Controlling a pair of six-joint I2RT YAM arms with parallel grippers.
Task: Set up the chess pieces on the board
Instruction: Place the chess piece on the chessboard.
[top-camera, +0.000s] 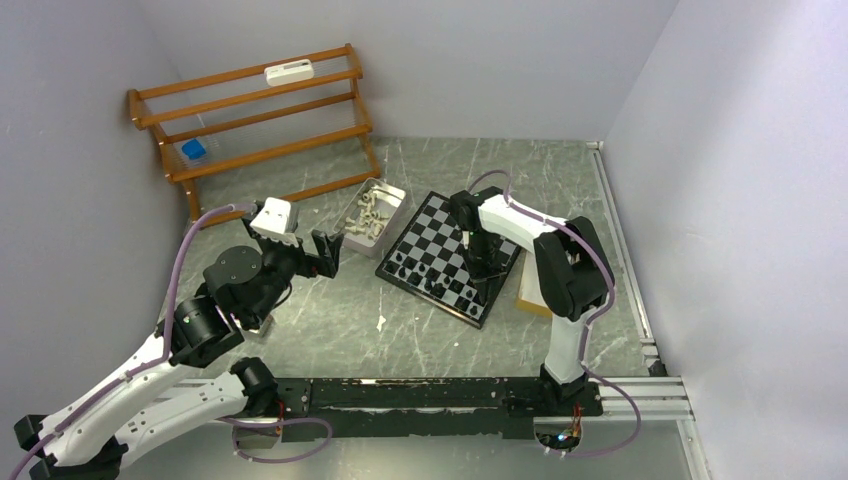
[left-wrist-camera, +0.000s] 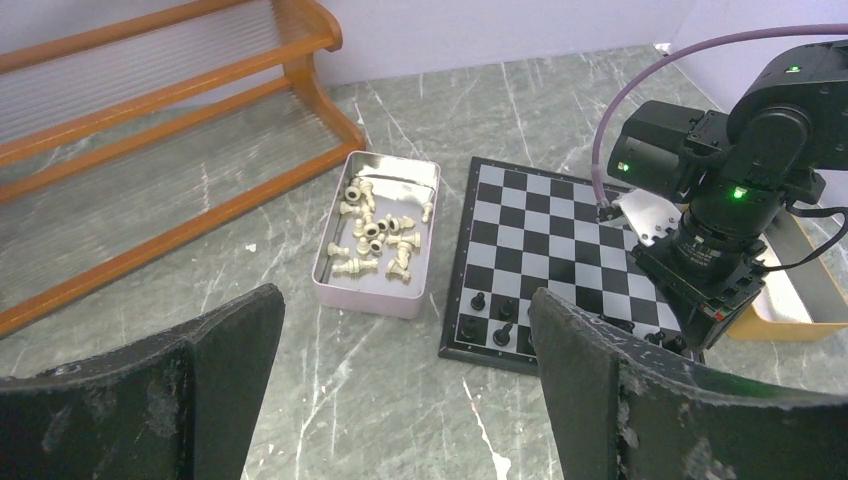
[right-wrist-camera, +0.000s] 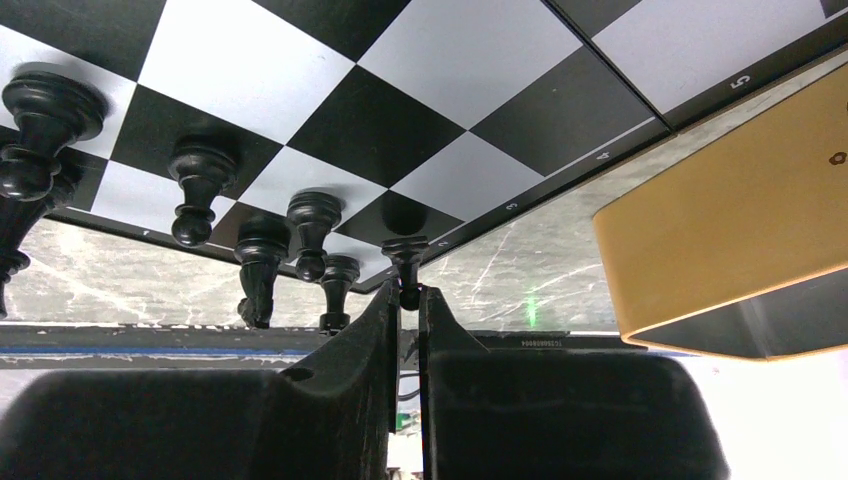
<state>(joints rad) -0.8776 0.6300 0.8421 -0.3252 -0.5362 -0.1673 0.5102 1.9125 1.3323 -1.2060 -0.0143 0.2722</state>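
The chessboard (top-camera: 440, 232) lies right of centre, also seen in the left wrist view (left-wrist-camera: 540, 215) and right wrist view (right-wrist-camera: 300, 70). Several black chess pieces (top-camera: 420, 272) stand along its near edge (right-wrist-camera: 200, 180). My right gripper (right-wrist-camera: 408, 296) is over the board's near right part (top-camera: 487, 268), shut on the head of a black pawn (right-wrist-camera: 404, 255) that hangs just above a dark square by the rim. Cream-white pieces (left-wrist-camera: 378, 238) lie in a small metal tin (top-camera: 392, 190). My left gripper (left-wrist-camera: 405, 310) is open and empty, above the table left of the tin (top-camera: 325, 250).
A wooden slatted rack (top-camera: 260, 120) stands at the back left with a white item (top-camera: 288, 72) and a blue item (top-camera: 193, 150) on it. A yellow tray (top-camera: 530, 292) sits by the board's right edge (right-wrist-camera: 740, 220). Walls close in on the left, back and right.
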